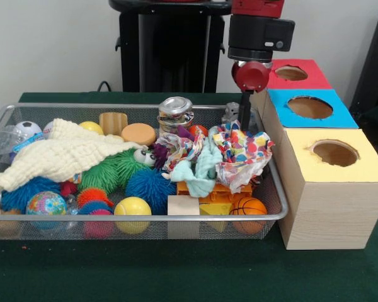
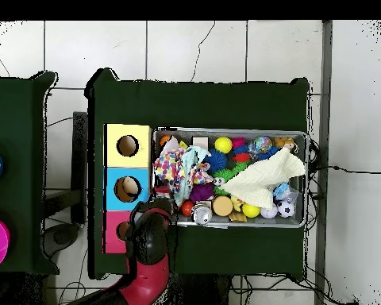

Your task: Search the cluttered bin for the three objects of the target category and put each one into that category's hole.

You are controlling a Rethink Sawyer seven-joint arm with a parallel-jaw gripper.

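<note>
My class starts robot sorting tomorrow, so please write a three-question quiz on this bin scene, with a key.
1. True or false: the cream knitted cloth lies at the bin's end farthest from the three boxes.
2. Which box stands closest to the front-view camera? A) red box B) blue box C) yellow box
3. Fill in: the gripper hangs over the mesh bin, above the end beside the ____.

Key: 1 true; 2 C; 3 boxes.
</note>
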